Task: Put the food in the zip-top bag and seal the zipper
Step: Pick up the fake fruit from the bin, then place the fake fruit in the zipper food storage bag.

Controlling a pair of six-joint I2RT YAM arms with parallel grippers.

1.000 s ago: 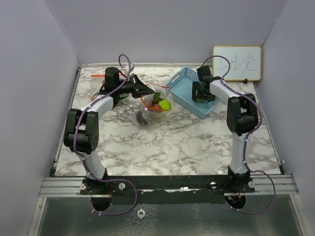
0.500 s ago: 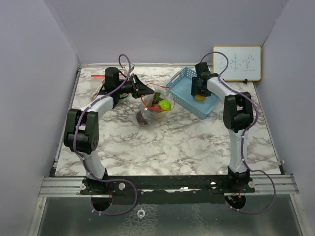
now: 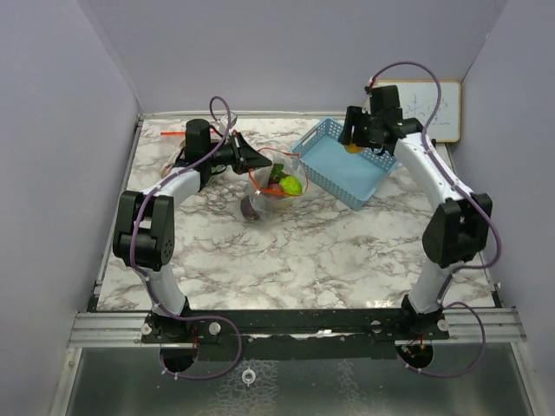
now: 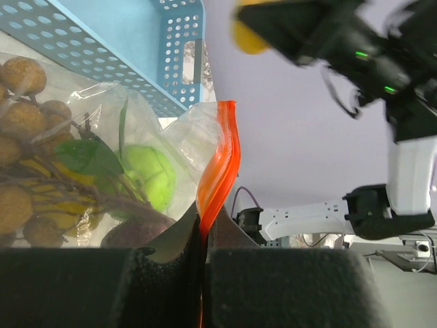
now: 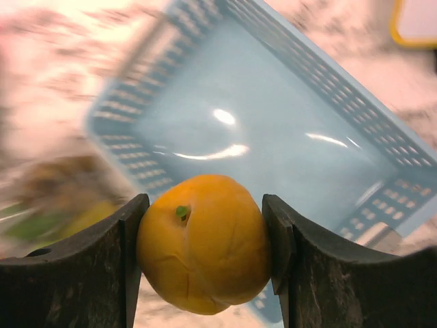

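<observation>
The clear zip-top bag (image 3: 276, 186) with its orange zipper strip (image 4: 220, 167) lies mid-table, its mouth held up. It holds a lime-green fruit (image 3: 291, 184), a brown longan bunch (image 4: 20, 137), a green leaf and a purple fruit (image 4: 133, 232). My left gripper (image 3: 245, 159) is shut on the bag's zipper edge (image 4: 202, 239). My right gripper (image 3: 355, 146) is shut on an orange fruit (image 5: 205, 242) and holds it above the blue mesh basket (image 5: 273, 137). The fruit also shows in the left wrist view (image 4: 249, 34).
The blue mesh basket (image 3: 340, 165) sits right of the bag, its floor bare. A small whiteboard (image 3: 432, 108) leans on the back wall at the right. A red strip (image 3: 172, 134) lies at the far left. Purple walls enclose the marble table (image 3: 303, 251).
My right gripper has risen out of the basket with the orange fruit and moved toward the back. The left gripper and bag have not moved.
</observation>
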